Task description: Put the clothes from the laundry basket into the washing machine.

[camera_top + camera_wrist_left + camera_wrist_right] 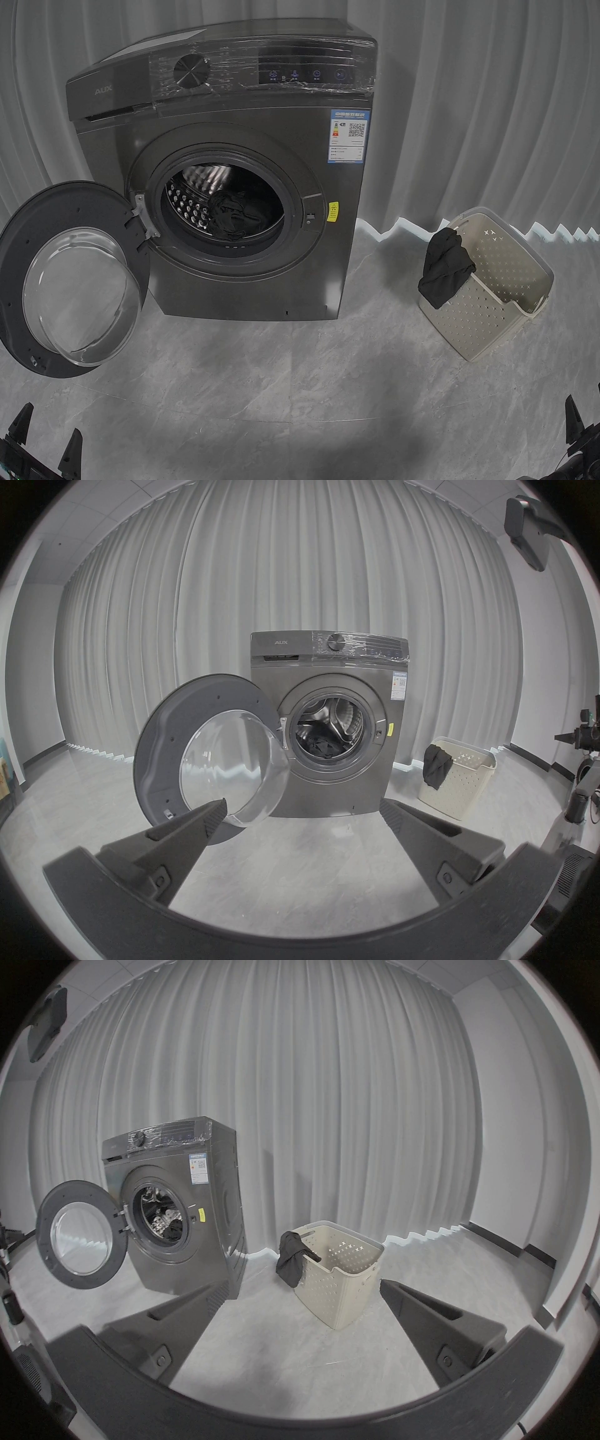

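Grey flooring (281,375) is separating the left claw (301,805) and right claw (301,1285), both gaping empty, from the black garment (445,267) draping the laundry basket (465,322).

Black garment (445,265) over laundry basket (478,315) rim; washing machine (250,109) open

the left gripper (48,440) sits low at the head view's lower left corner, its two dark pointed fingers standing upward and set well apart. in the left wrist view the left gripper (302,805) shows jaws spread wide, both fingers reaching forward and level. the right gripper (584,437) sits low at the lower right corner, one pointed finger upright. in the right wrist view the right gripper (301,1288) is likewise spread wide.
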Tool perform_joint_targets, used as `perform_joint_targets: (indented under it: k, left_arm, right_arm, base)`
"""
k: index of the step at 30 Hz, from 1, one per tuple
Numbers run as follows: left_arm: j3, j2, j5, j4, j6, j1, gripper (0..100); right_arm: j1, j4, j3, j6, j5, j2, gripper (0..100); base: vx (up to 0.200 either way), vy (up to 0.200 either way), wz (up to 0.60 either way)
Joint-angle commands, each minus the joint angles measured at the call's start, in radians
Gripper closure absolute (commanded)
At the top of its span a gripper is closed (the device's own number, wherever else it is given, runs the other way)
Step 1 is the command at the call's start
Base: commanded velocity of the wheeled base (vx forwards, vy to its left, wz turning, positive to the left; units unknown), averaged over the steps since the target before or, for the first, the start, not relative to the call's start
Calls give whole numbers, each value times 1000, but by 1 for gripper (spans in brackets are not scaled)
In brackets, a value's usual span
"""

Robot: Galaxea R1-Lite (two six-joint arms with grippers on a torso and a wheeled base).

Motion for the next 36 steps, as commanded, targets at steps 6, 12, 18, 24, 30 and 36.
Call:
perform_joint_targets:
  k: [6,12,18,24,30,36]
  left_arm:
    - [16,-13,-1,-1,3,0,0]
    - [16,-13,-1,1,1,0,0]
    - [16,-13,1,-1,1,0,0]
    - [16,-13,1,-1,6,0,0]
    - [16,-13,1,-1,4,0,0]
    - [16,-13,1,-1,4,0,0]
  right_arm:
    - [6,-10,25,-22,103,-13,0]
    - [6,-10,25,-25,109,-13,0]
    - [6,-10,25,-25,109,-13,0]
    - [6,-10,25,-25,109,-13,0]
    - [6,-10,25,-25,109,-13,0]
    - [6,-10,25,-25,109,-13,0]
  base:
    - [0,-133,0]
    - [0,0,0]
    - [0,-167,0]
    - [0,-133,0]
    - [0,0,0]
    - [167,0,0]
